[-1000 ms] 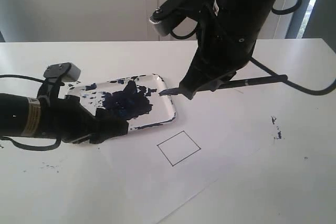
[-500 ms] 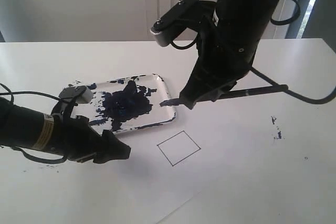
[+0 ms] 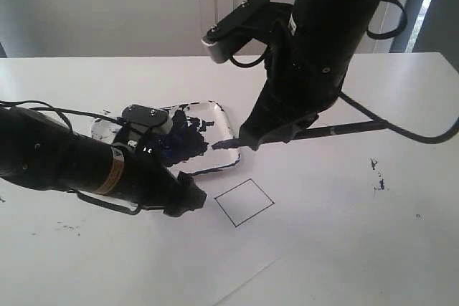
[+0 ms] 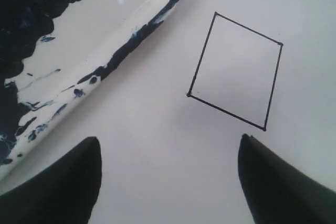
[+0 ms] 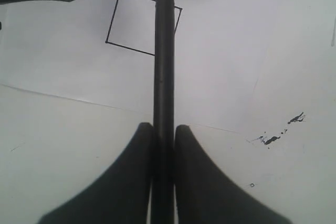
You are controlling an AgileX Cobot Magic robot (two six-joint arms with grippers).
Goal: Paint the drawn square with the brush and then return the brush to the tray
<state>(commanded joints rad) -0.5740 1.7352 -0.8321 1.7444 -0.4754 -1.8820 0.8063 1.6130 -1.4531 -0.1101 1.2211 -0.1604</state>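
Note:
The drawn square (image 3: 244, 202) (image 4: 235, 71) (image 5: 131, 22) is a thin black outline, white inside, on the paper just in front of the tray's near corner. The tray (image 3: 228, 125) (image 4: 110, 35) is white and smeared with dark blue paint. My right gripper (image 3: 252, 136) (image 5: 164, 127) is shut on the brush (image 3: 344, 130) (image 5: 164, 66), held roughly level above the table. The brush's dark tip (image 3: 219, 145) hangs over the tray's near edge, above and behind the square. My left gripper (image 3: 191, 198) (image 4: 169, 140) stands open and empty, low over the paper just left of the square.
A white paper sheet (image 3: 215, 256) lies under the square on the white table. Dark paint specks (image 3: 377, 174) (image 5: 270, 139) mark the table at the right, and fainter ones (image 3: 68, 228) at the front left. The left arm's body (image 3: 64, 159) covers the tray's front-left part.
My left arm has slid right along the tray's front, and its gripper now sits beside the square. The right arm with the brush has shifted slightly left.

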